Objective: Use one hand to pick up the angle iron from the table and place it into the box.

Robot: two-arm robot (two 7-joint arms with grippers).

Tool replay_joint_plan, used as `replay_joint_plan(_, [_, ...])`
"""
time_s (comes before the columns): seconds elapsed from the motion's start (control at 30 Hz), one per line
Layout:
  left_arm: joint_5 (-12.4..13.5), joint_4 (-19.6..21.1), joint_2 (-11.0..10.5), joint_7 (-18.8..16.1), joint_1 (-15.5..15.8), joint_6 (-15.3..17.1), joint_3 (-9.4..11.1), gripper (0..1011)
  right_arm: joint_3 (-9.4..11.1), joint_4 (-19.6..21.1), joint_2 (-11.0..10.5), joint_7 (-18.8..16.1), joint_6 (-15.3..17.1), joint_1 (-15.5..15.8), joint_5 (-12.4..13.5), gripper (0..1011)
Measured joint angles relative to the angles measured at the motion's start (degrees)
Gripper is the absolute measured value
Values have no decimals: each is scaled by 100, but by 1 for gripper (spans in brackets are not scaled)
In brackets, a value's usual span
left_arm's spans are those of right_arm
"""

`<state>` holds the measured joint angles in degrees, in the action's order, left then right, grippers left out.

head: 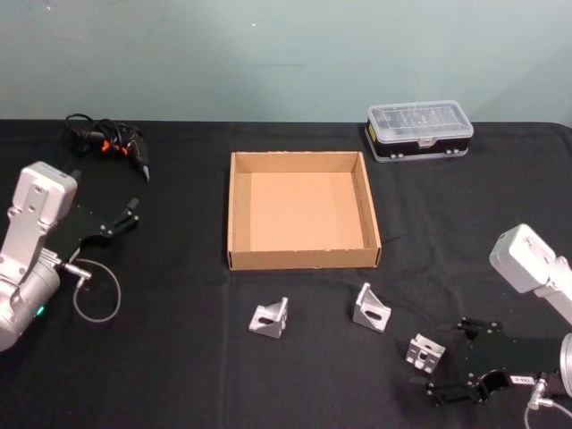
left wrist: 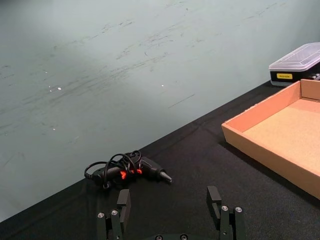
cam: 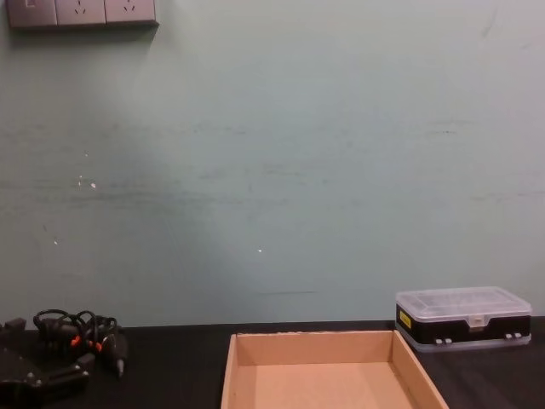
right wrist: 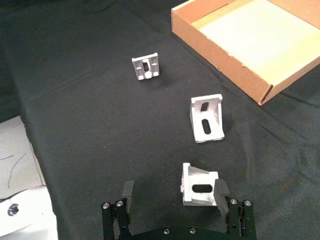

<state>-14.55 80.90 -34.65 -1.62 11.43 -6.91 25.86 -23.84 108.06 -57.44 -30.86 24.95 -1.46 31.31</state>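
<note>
The box (head: 231, 210) sits at the middle of the table (head: 170, 366). Behind it and to its right lies a plastic case (head: 420, 130). A corded tool (head: 112, 143) lies far left, near the back edge. In front of the box stand the left bracket (head: 269, 317), the middle bracket (head: 372, 307) and, nearer the front edge, the right bracket (head: 425, 351). The right gripper (head: 444, 357) is just right of that last one. The left gripper (head: 131, 214) is left of the box, in front of the tool.

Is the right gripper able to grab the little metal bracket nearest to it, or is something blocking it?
Probably yes. The right gripper is open and low over the table, with the nearest angle iron just ahead of its fingers, close by one of them. Nothing lies between them.
</note>
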Motion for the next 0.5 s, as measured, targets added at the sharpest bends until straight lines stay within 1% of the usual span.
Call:
replay_joint_plan(0.23, [0,0,0,0,0,0,0,1000,-84,-100,111,9,-5,-81,-186,1000])
replay_joint_plan(0.5, [0,0,0,0,0,0,0,1000,-98,-158,196,23,-4,-107,-310,1000])
